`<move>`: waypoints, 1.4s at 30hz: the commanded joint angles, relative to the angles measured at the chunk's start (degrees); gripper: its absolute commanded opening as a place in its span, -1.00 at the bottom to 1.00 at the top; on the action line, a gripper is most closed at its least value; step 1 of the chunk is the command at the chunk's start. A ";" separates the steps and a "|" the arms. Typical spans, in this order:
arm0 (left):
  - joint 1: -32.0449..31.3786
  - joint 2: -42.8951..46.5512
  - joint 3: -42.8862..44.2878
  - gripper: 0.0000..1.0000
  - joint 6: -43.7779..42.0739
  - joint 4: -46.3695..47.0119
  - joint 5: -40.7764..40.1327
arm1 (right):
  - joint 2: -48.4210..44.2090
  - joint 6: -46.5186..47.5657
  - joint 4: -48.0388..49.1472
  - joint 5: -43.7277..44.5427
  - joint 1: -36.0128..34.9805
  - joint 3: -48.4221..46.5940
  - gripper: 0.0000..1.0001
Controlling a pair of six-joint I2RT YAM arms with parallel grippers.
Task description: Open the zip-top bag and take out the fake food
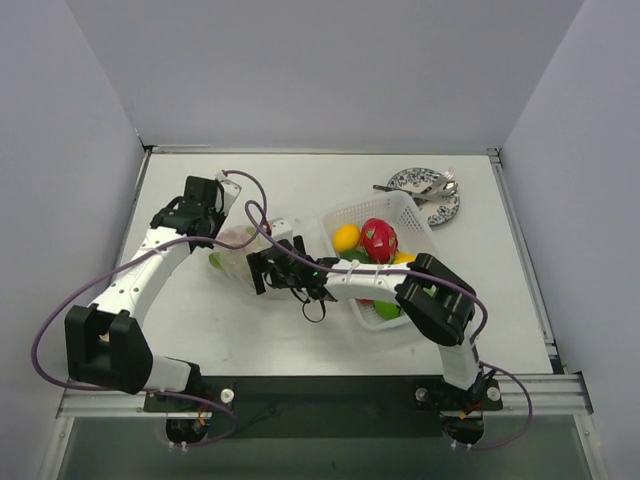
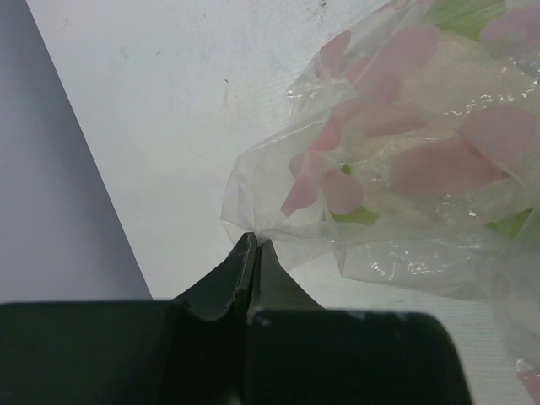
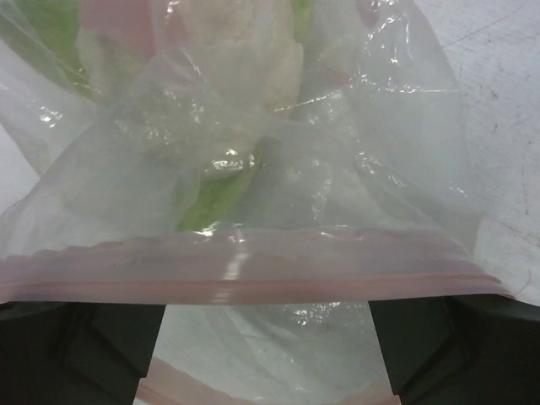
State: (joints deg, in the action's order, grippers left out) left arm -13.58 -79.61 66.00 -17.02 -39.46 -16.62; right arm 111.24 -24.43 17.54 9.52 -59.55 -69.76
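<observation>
The zip-top bag (image 2: 405, 169) holds pale, green fake food (image 3: 245, 51); more sits in the white basket (image 1: 415, 215). Left gripper (image 2: 253, 245) pinches the bag's corner shut; right gripper (image 3: 266, 337) gapes wide at its mouth.

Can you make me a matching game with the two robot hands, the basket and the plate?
1 left end effector
2 right end effector
3 white basket
4 plate

A back right of the table
B pinched shut on the zip-top bag's corner
C open at the pink zip strip
D holds red and yellow fake food

Pairs: 1-B, 2-C, 3-D, 4-A
</observation>
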 commanded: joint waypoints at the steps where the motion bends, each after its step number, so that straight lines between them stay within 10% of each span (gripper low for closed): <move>1: -0.13 -0.89 -0.87 -1.00 -0.74 2.73 0.10 | 2.83 -2.20 0.48 -1.69 1.28 -5.03 1.00; 17: -0.30 0.51 -1.92 -1.00 -0.39 1.23 0.89 | 12.33 -7.04 1.71 -9.08 2.51 -13.74 0.97; 21: -0.30 0.95 -1.84 -1.00 -0.30 0.88 0.98 | 11.90 -7.83 2.06 -9.08 2.86 -12.95 0.51; 25: -0.30 1.13 -1.75 -1.00 -0.39 0.70 0.54 | 10.75 -7.74 2.32 -9.08 3.21 -11.98 -0.39; 42: 0.75 0.96 -3.86 -1.00 -3.99 4.83 -4.47 | -0.93 -4.76 4.96 -5.30 3.65 -1.18 -1.00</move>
State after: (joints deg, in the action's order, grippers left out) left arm -13.54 -78.91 62.63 -19.05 -38.79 -18.85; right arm 118.39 -31.44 20.49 1.21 -55.90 -73.89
